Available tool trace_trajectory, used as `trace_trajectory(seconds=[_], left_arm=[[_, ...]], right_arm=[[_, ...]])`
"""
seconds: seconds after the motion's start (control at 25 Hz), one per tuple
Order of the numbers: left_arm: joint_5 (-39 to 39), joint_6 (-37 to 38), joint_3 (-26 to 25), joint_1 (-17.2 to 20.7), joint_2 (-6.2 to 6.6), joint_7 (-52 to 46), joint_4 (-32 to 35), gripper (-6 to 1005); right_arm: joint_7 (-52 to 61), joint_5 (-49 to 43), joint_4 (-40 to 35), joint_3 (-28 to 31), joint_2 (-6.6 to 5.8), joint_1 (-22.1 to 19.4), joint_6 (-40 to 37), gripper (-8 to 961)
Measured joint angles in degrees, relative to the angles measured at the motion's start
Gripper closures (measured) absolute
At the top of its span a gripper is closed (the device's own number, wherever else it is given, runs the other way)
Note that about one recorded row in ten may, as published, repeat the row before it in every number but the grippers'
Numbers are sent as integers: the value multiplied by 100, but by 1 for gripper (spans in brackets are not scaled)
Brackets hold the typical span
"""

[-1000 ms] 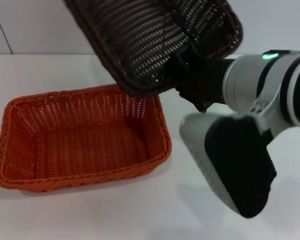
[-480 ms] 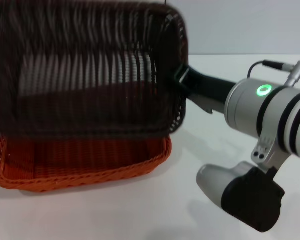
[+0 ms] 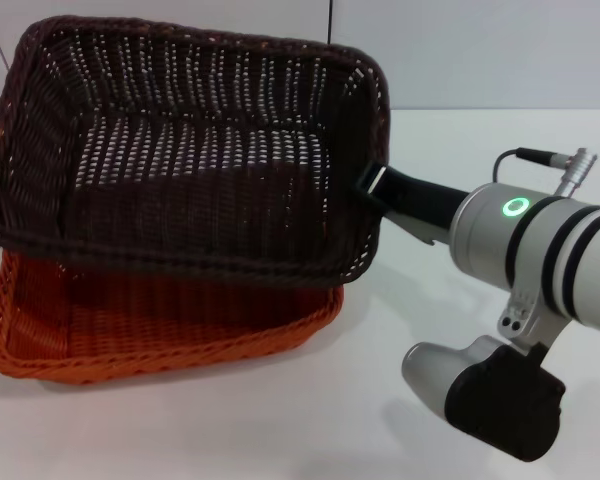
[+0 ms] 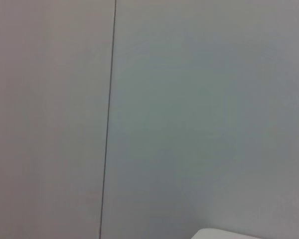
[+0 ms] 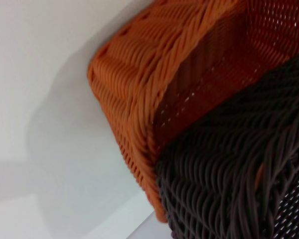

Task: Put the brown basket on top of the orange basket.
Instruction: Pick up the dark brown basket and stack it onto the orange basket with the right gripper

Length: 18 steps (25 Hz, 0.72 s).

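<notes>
The brown basket point(image 3: 190, 150) is held level, open side up, just above the orange basket point(image 3: 160, 330), which rests on the white table. My right gripper point(image 3: 372, 188) is shut on the brown basket's right rim. In the right wrist view the brown basket's weave point(image 5: 239, 184) sits over the orange basket's corner point(image 5: 134, 99). I cannot tell whether the two baskets touch. My left gripper is out of view; its wrist camera shows only a wall.
The white table point(image 3: 280, 430) spreads in front of and to the right of the baskets. My right arm point(image 3: 540, 260) reaches in from the right, its dark wrist camera housing low over the table.
The brown basket has swung from tilted high at the upper right to level over the orange basket, moving left and down. My right arm moved with it.
</notes>
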Motion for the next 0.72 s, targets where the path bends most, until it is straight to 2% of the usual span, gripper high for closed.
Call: trace_trajectory(seconds=[0.48,0.72], left_arm=[[-43,0,-6,-12,10,21,-12,211],[-42,-2,-4,-23,15,26,12,211]], right_arm=[[45,153,252,-277,40,150,-265,777],[102,5,169,-313,52,13,-230,750]])
